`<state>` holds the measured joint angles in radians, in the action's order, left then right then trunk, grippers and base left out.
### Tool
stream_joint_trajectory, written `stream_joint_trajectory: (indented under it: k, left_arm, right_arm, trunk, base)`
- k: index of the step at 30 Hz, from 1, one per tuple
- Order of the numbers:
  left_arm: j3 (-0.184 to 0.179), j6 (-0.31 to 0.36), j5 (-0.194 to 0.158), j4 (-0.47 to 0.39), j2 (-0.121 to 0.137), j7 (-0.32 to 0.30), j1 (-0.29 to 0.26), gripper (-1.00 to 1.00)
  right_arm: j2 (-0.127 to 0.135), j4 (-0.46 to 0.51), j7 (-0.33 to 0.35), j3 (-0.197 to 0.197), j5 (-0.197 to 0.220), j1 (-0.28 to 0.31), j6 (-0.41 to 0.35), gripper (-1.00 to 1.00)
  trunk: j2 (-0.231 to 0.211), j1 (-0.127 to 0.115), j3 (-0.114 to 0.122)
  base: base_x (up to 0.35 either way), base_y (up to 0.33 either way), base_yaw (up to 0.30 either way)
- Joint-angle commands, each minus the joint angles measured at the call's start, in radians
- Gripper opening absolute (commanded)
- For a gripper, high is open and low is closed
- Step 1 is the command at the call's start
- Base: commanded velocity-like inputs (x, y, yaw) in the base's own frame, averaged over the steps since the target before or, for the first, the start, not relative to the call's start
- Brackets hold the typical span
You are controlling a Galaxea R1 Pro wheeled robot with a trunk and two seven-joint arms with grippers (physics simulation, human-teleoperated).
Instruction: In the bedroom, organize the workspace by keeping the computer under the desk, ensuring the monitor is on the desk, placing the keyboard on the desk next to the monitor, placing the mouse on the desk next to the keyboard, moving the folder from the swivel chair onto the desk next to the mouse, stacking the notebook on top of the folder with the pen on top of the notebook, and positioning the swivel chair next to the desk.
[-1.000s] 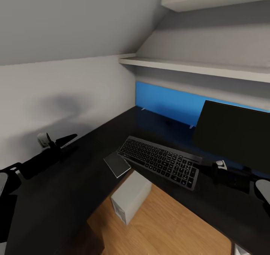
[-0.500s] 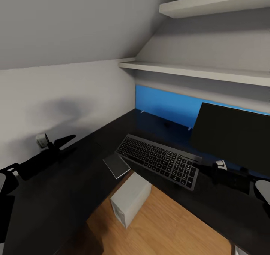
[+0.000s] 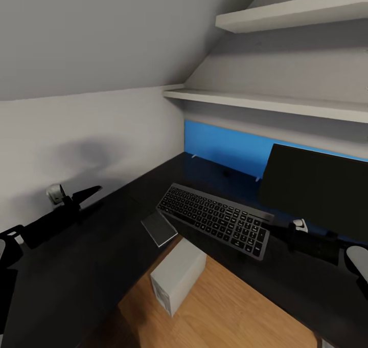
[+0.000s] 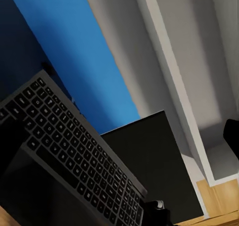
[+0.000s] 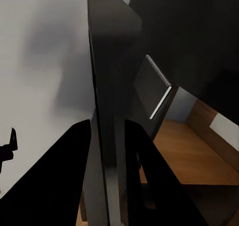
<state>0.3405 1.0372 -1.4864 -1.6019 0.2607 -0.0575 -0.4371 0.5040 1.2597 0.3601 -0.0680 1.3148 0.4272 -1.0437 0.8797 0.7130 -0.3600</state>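
Observation:
The black keyboard [image 3: 214,219] hovers tilted over the inner corner of the glossy black desk [image 3: 76,266]. My right gripper [image 3: 280,230] is shut on its right end. In the right wrist view the keyboard [image 5: 107,61] runs edge-on between the fingers [image 5: 74,176]. The monitor [image 3: 317,187] stands behind it. The grey computer [image 3: 179,274] sits on the floor under the desk. The black notebook [image 3: 159,229] lies at the desk's edge. My left gripper [image 3: 92,192] is open and empty over the left wing. A tiny dark lump [image 3: 226,172] by the wall is too small to identify. Folder, pen and swivel chair are out of view.
A long blue panel [image 3: 225,148] runs along the wall behind the desk. Two white shelves [image 3: 266,101] hang above it under a sloping ceiling. Wood floor [image 3: 220,312] shows in the desk's inner corner.
The head camera has tilted up slightly, so the whole scene sits lower. The keyboard in my right gripper has risen a little relative to the desk. The left arm has barely moved.

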Motion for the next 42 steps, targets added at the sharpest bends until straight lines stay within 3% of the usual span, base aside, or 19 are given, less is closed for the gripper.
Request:
stream_joint_trajectory:
  k: [1,8,25,36,39,42]
  left_arm:
    - [0.005,0.004,0.006,0.000,0.000,-0.006,0.001,1.00]
    - [0.032,0.004,0.006,0.000,0.000,-0.007,0.008,1.00]
    - [0.042,0.004,0.007,0.001,0.002,0.002,0.015,1.00]
    - [0.046,0.004,0.005,0.012,0.011,0.017,0.018,1.00]
    - [0.072,0.008,0.023,0.013,0.018,0.022,0.019,1.00]
    - [0.086,0.010,0.065,0.012,0.026,0.023,0.021,1.00]
  right_arm:
    - [0.000,0.000,0.010,-0.001,-0.010,0.001,-0.003,-1.00]
    - [0.004,-0.002,0.010,-0.001,-0.011,0.001,-0.003,-1.00]
    - [0.010,-0.096,0.009,-0.001,-0.013,0.001,-0.003,-1.00]
    - [0.012,-0.158,0.009,-0.003,-0.063,0.001,-0.003,-1.00]
    - [0.015,-0.203,0.011,-0.004,-0.071,0.001,-0.003,-1.00]
    - [0.042,-0.256,0.058,0.000,-0.074,0.001,-0.003,-1.00]
  trunk:
    - [0.001,0.000,0.001]
    - [0.001,0.000,0.012]
    - [0.001,0.000,0.040]
    - [0.001,0.000,0.052]
    - [0.001,0.000,0.053]
    - [0.001,0.000,0.053]
  base:
    - [0.000,0.000,0.000]
    - [-0.013,-0.021,0.000]
    - [-0.120,-0.210,-0.034]
    - [-0.003,-0.004,-0.101]
    - [0.000,0.000,-0.221]
    - [0.000,0.000,-0.267]
